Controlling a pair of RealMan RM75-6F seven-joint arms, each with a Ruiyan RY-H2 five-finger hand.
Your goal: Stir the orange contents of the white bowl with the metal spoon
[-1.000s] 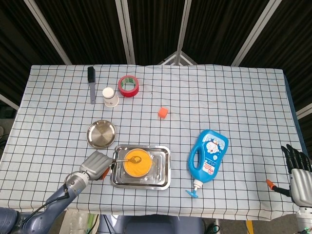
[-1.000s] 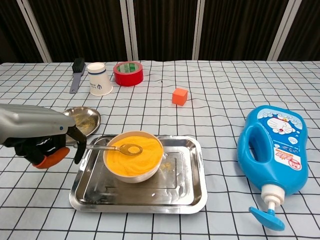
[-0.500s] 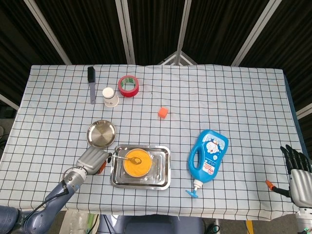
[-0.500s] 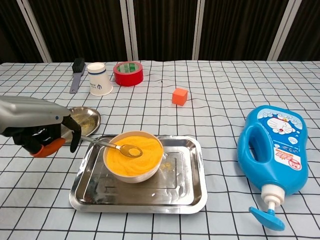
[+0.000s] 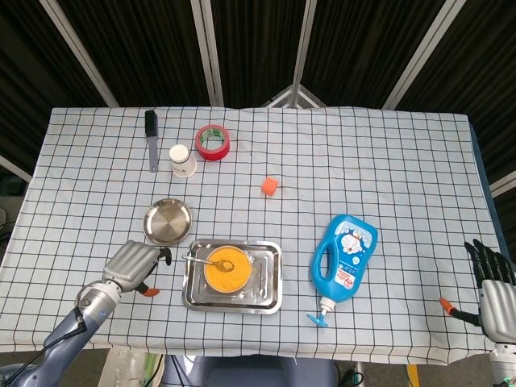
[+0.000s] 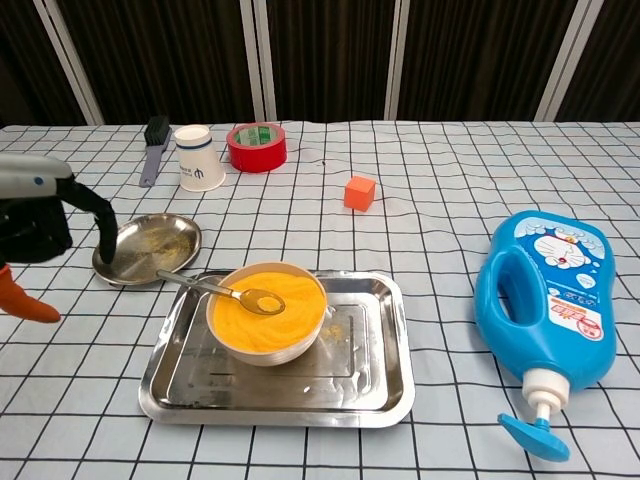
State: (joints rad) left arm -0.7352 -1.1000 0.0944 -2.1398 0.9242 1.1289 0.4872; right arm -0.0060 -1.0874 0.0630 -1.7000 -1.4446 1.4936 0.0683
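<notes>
Since a second ago, the left hand (image 5: 132, 264) has let go of the spoon (image 6: 222, 292) and pulled back to the left, away from the tray (image 6: 380, 390). Now the spoon lies propped in the white bowl (image 6: 268, 342), its scoop resting on the orange contents (image 6: 285, 310) and its handle sticking out over the rim toward the left hand, well apart from it. That hand is the nearer one; its fingers (image 6: 98, 214) hold nothing and look loosely curled. The right hand (image 5: 492, 270) waits at the table's far right edge, fingers apart, empty.
</notes>
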